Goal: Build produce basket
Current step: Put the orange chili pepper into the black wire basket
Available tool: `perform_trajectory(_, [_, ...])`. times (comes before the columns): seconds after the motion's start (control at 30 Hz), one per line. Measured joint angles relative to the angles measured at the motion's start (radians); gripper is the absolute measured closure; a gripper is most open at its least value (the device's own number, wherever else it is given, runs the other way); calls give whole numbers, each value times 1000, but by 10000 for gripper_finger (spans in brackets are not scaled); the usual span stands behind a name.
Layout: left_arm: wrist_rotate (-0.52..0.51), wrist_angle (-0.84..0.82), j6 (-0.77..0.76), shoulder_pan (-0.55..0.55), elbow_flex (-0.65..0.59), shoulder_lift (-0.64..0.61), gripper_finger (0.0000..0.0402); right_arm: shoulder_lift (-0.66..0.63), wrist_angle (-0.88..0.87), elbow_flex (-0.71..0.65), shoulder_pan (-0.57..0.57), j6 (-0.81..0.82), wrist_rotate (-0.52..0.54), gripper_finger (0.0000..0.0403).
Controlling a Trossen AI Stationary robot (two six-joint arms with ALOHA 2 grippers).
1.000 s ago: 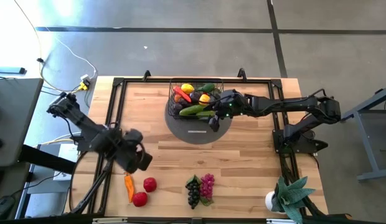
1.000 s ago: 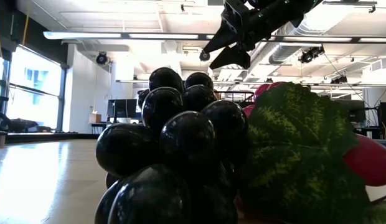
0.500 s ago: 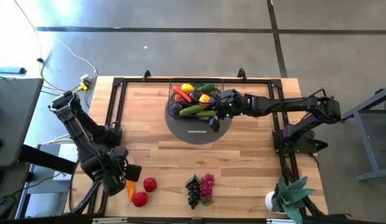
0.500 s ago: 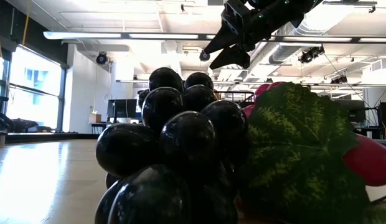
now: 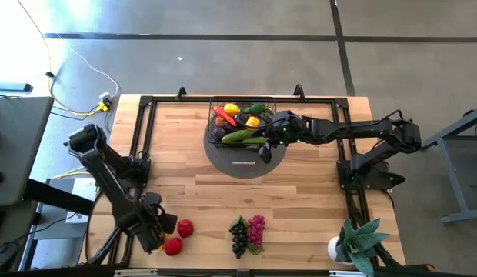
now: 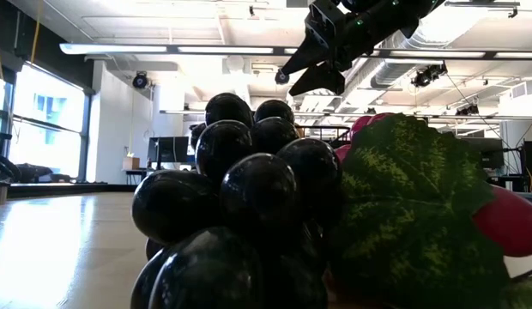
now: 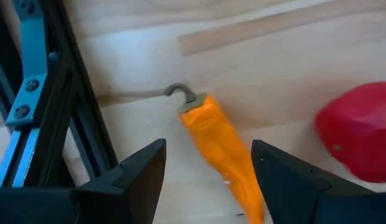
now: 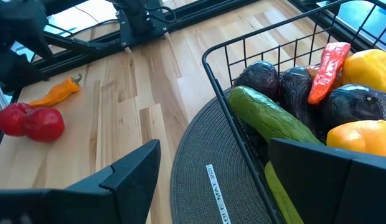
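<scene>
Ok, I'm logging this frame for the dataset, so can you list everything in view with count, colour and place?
basket: one, black wire, on the grey disc at the table's far middle
produce in basket: several; green cucumber, dark eggplants, red pepper, yellow pieces
grey disc: one, under the basket
orange pepper: one, near left edge, between the left gripper's open fingers
red tomatoes: two, near left, beside the pepper
grapes: two bunches, dark and purple, near middle
potted plant: one, green, near right corner
left gripper: open, over the orange pepper
right gripper: open, beside the basket

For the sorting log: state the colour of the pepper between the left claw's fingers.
Orange pepper, clearest in the left wrist view.
</scene>
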Motion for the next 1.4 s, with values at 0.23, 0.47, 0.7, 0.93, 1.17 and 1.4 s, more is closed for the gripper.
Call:
perform_trajectory(0.23, [70,52,-19,0,0,73,174,0,0,0,0,-23,0,121])
perform_trajectory(0.47, [84,142,-21,15,0,124,174,0,0,0,0,-40,1,121])
perform_trajectory(0.7, [147,150,-33,49,0,190,174,0,0,0,0,-40,1,121])
perform_trajectory(0.93, [135,186,-39,79,1,245,175,0,1,0,0,-40,1,121])
perform_trajectory(1.17, [133,141,-36,87,3,252,240,0,1,0,0,-37,1,121])
perform_trajectory(1.4, [119,117,-2,88,1,248,328,0,1,0,0,-34,1,121])
